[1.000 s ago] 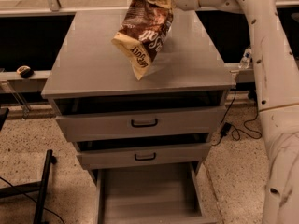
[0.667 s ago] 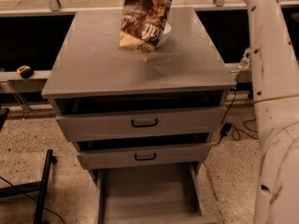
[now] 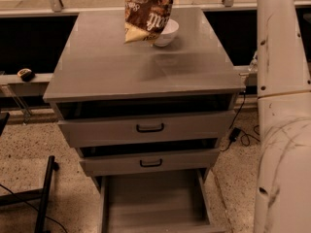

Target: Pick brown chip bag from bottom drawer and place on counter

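Note:
The brown chip bag (image 3: 147, 11) hangs in the air over the back of the counter (image 3: 121, 67), its lower cream corner just in front of a white bowl (image 3: 168, 32). The top of the bag runs past the upper edge of the view. My gripper is out of view above that edge; only the white arm (image 3: 282, 81) shows down the right side. The bottom drawer (image 3: 155, 203) is pulled out at the foot of the cabinet, and its grey floor is bare.
The two upper drawers, top (image 3: 149, 128) and middle (image 3: 150, 163), with black handles, stand slightly open. A small dark object (image 3: 25, 74) lies on a ledge at the left. A black stand leg (image 3: 44, 193) is on the floor at the left, and cables (image 3: 240, 132) are at the right.
The bag has moved up and toward the back of the counter and now hangs in front of the bowl. The gripper has risen out of the top of the view.

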Robot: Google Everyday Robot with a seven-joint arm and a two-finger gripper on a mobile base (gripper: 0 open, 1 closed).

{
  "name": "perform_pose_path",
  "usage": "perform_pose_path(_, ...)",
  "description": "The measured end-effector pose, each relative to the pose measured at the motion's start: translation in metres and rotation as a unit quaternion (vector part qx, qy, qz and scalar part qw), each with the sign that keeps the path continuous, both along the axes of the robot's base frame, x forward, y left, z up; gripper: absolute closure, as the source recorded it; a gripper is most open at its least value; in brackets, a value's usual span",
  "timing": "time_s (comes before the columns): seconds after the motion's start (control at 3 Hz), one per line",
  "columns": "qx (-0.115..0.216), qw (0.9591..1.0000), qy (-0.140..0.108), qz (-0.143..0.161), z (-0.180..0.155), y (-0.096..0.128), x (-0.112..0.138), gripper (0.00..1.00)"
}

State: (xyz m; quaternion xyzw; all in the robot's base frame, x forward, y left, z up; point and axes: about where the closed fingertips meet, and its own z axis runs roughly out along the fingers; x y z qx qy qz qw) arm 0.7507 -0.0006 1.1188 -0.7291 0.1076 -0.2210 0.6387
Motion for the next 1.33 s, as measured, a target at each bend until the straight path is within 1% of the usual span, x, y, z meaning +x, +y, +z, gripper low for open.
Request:
perform_pose_path(0.33, 0.009, 0.9997, -0.017, -0.013, -0.012, -0.006, -0.001, 1.0)
perform_pose_path(0.67, 0.036, 0.9975, -0.03, -0.054, -0.025, -0.032, -0.009, 1.0)
perform_pose_path(1.0, 0.041, 0.9926, -0.034, -0.109, -0.064, -0.075, -0.03, 1.0)
perform_pose_path(1.33, 0.002, 0.9957, -0.015, -0.091, -0.117, -0.051, -0.054, 1.0)
